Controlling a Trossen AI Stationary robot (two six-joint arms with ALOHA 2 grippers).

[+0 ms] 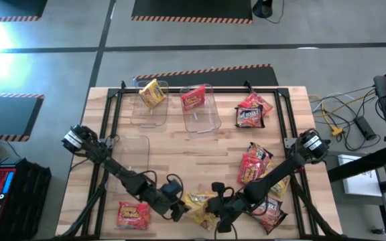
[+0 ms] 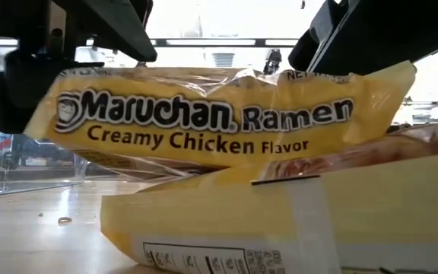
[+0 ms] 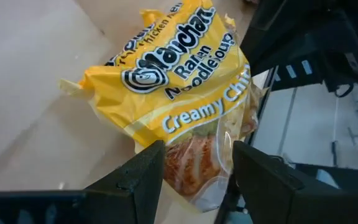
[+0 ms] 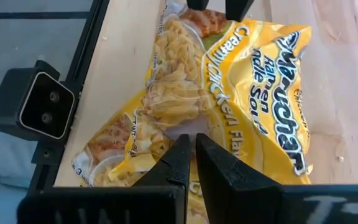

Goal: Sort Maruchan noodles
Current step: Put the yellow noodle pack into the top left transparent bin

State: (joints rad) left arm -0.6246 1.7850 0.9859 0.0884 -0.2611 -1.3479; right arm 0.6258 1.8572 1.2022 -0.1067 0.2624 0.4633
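1. Sorting barely begun: one yellow packet (image 1: 152,93) and one red packet (image 1: 194,99) sit in far clear bins (image 1: 206,119); approx. seven lie loose on the table (image 1: 200,161).
2. We see left gripper (image 3: 196,163) part-open around a crinkly yellow Creamy Chicken packet (image 3: 179,74) at near edge.
3. Right gripper (image 4: 191,152) pinches its opposite end, nearly closed.

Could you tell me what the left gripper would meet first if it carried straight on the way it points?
Most likely the yellow Creamy Chicken packet: the left gripper has open fingers already straddling its end.
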